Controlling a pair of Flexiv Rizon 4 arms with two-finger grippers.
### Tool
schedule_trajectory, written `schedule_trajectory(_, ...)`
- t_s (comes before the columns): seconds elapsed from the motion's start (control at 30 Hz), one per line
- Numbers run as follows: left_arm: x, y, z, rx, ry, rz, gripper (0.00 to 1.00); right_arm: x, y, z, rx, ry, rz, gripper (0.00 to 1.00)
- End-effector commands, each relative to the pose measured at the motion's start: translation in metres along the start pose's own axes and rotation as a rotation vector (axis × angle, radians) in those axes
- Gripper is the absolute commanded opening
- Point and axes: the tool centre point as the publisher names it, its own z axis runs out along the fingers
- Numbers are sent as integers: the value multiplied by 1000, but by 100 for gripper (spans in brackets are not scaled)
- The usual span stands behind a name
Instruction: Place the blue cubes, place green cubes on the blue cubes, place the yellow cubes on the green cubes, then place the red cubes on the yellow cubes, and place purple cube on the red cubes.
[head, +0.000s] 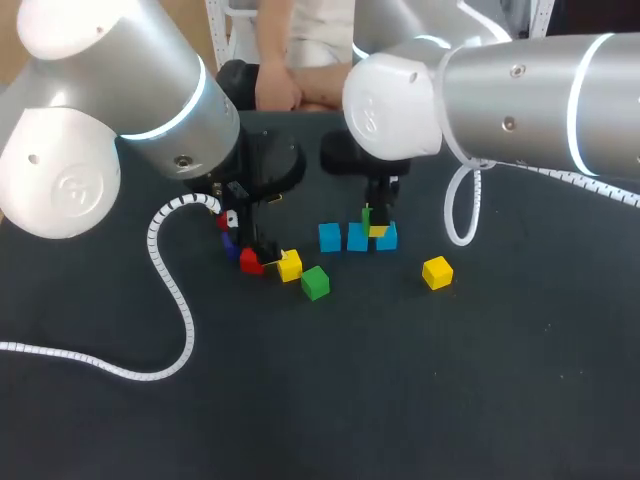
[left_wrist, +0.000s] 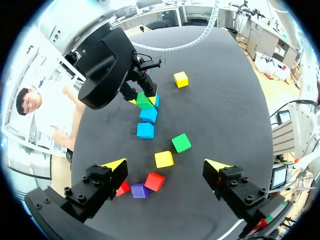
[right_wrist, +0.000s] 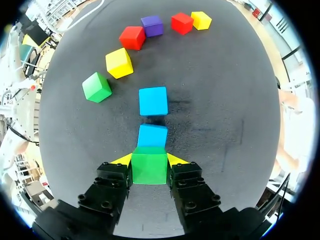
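Three blue cubes (head: 330, 237) lie in a row at mid-table; two show ahead of the right gripper (right_wrist: 153, 100). My right gripper (right_wrist: 149, 160) is shut on a green cube (right_wrist: 149, 167) and holds it just over the row's right end (head: 387, 238). Whether the cube touches the blue ones is hidden. My left gripper (left_wrist: 165, 167) hangs open above a loose group: a yellow cube (left_wrist: 163, 159), a red cube (left_wrist: 154, 181), a purple cube (left_wrist: 140, 190) and a second red cube (left_wrist: 122, 188). A second green cube (left_wrist: 181, 142) lies just ahead of it.
Another yellow cube (head: 437, 272) sits alone to the right of the blue row. The left arm's white cable (head: 170, 300) trails over the table's left part. Bare dark tabletop (head: 400, 400) stretches across the near side.
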Motion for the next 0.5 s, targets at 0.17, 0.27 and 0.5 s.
schedule_trajectory(0.17, -1, 2, 0, 4, 2, 1, 100, 0, 0, 2, -1, 2, 1, 4)
schedule_trajectory(0.27, -1, 2, 0, 4, 2, 1, 100, 0, 1, 1, 1, 1, 3, 34)
schedule_trajectory(0.5, -1, 2, 0, 4, 2, 1, 100, 0, 3, -1, 1, -7, -1, 100)
